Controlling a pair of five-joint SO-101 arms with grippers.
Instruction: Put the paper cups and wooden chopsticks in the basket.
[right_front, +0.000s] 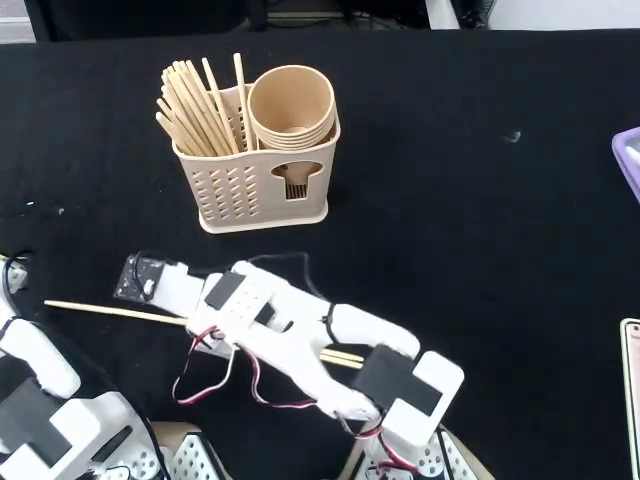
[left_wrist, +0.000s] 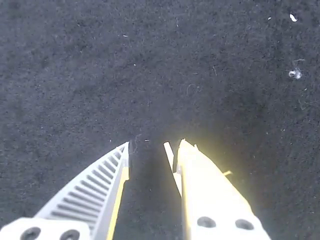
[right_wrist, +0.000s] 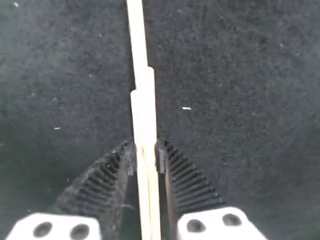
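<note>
Black cloth table (right_front: 480, 250). Your left gripper (left_wrist: 150, 147) hangs narrowly parted, empty, over bare cloth. The chopsticks (right_front: 100, 309) run level, pinched in the right gripper (right_wrist: 145, 145). Lift clear, tip them upright, then release into the basket (right_front: 250, 190) beside the cups (right_front: 292, 105).

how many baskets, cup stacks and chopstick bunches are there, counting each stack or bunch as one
baskets: 1, the beige basket
paper cup stacks: 1, the cup stack in the basket
chopstick bunches: 2, the basket bunch and the held bunch in the right pincer
total: 4
</note>
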